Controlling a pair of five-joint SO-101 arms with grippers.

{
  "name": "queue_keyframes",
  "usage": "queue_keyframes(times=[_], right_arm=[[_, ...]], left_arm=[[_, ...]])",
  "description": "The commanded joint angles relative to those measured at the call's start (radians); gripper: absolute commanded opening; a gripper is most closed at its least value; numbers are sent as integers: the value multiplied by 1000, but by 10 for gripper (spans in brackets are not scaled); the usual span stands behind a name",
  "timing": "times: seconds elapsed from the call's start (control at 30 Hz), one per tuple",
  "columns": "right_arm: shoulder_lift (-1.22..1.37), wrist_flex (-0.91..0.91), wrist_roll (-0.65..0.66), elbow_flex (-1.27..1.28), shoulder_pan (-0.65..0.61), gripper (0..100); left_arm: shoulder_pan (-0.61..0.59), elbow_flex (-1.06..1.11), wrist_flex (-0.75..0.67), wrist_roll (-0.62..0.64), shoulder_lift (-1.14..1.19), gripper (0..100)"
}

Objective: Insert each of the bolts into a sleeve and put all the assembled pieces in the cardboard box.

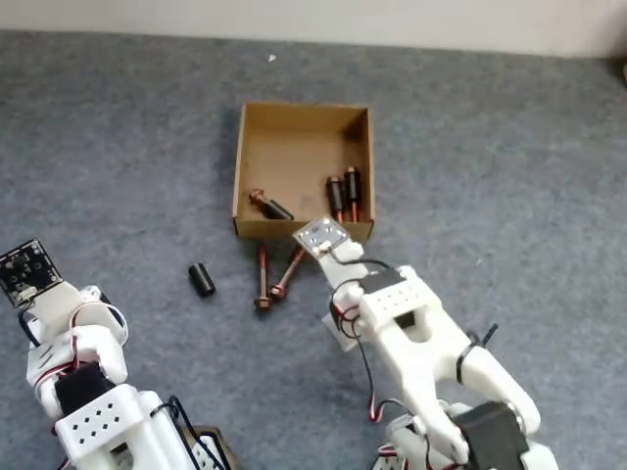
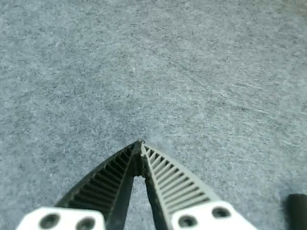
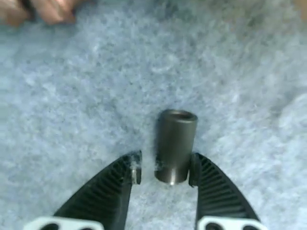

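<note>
My right gripper (image 3: 165, 168) is open and low over the carpet, its fingers on either side of a black sleeve (image 3: 175, 143). One finger touches the sleeve and the other stands a little off it. Two bare copper bolts (image 1: 263, 278) (image 1: 288, 273) lie on the carpet just in front of the cardboard box (image 1: 304, 228). Three assembled pieces (image 1: 270, 206) (image 1: 336, 197) (image 1: 353, 192) lie inside the box. Another black sleeve (image 1: 201, 279) sits left of the bolts. My left gripper (image 2: 139, 144) is shut and empty over bare carpet, with that sleeve (image 2: 298, 211) off to its side.
Grey carpet covers the whole work surface. The right arm (image 1: 421, 343) stretches from the front right toward the box's near wall. The left arm (image 1: 73, 362) stays at the front left. Copper bolt heads (image 3: 43, 10) show beyond the right gripper.
</note>
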Motion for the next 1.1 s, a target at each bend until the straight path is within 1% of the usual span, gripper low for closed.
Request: queue_keyframes(times=[0.0,0.2,0.33,0.5,0.57,0.63,0.77,0.97,1.07], right_arm=[[35,-13,-11,-65,19,156],[45,-13,-11,-102,19,148],[47,-15,-11,-101,19,90],[47,-15,-11,-101,19,47],[38,-15,35,-101,19,12],[22,-7,97,-102,19,5],[-119,7,103,-87,19,5],[-435,183,100,-59,18,5],[-559,248,97,-50,18,5]], left_arm=[[-8,-41,-23,-9,-12,8],[-8,-41,-23,-9,-12,8],[-8,-41,-23,-9,-12,8],[-8,-41,-23,-9,-12,8],[-8,-41,-23,-9,-12,8],[-8,-41,-23,-9,-12,8],[-8,-41,-23,-9,-12,8],[-4,-41,-20,-8,-12,8],[53,-41,-18,-8,-10,8]])
